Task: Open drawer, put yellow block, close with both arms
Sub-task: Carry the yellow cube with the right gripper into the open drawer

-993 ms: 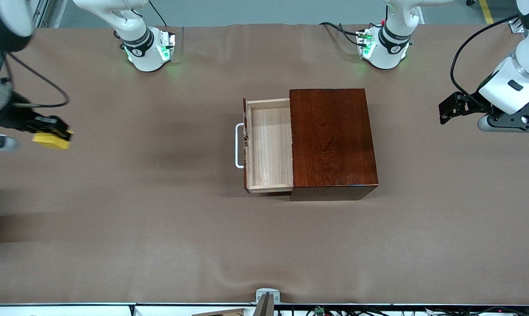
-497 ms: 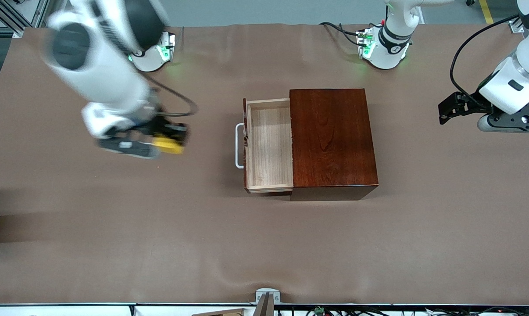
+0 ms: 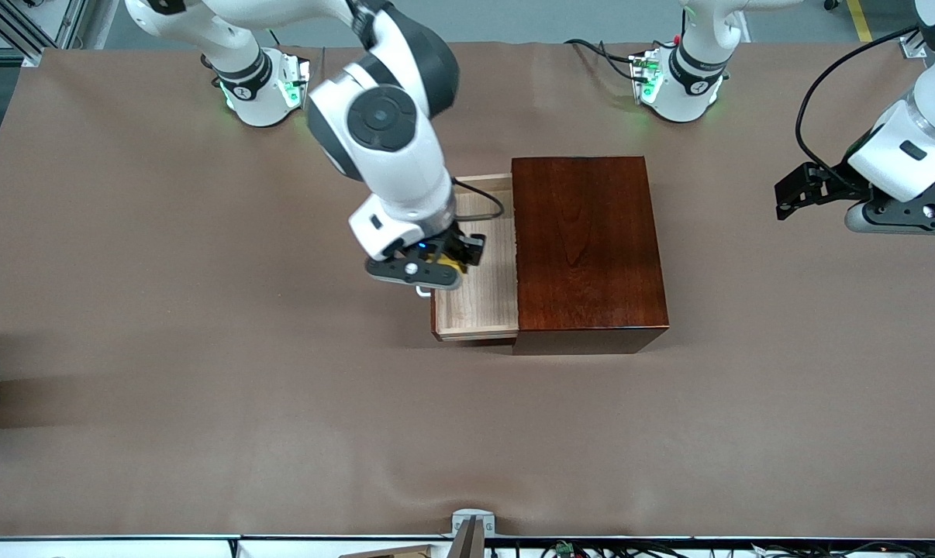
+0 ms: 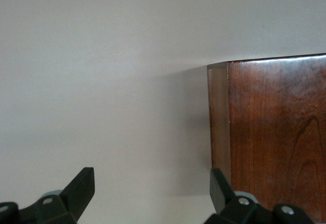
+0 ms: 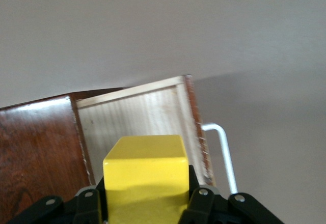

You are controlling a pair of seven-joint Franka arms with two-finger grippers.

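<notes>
We saw the right gripper (image 3: 453,260) poised over the pulled-out drawer (image 3: 479,306), its fingers (image 5: 197,203) clamped on the yellow block (image 5: 145,175), which hung above the pale tray close to the drawer's dark front. The white handle (image 5: 224,155) faced the right arm's end of the table (image 3: 204,387). The drawer stood open from the reddish-brown wooden box (image 3: 588,248). At its own end of the table, the left gripper (image 4: 150,193) waited in the air, fingers spread wide and empty.
</notes>
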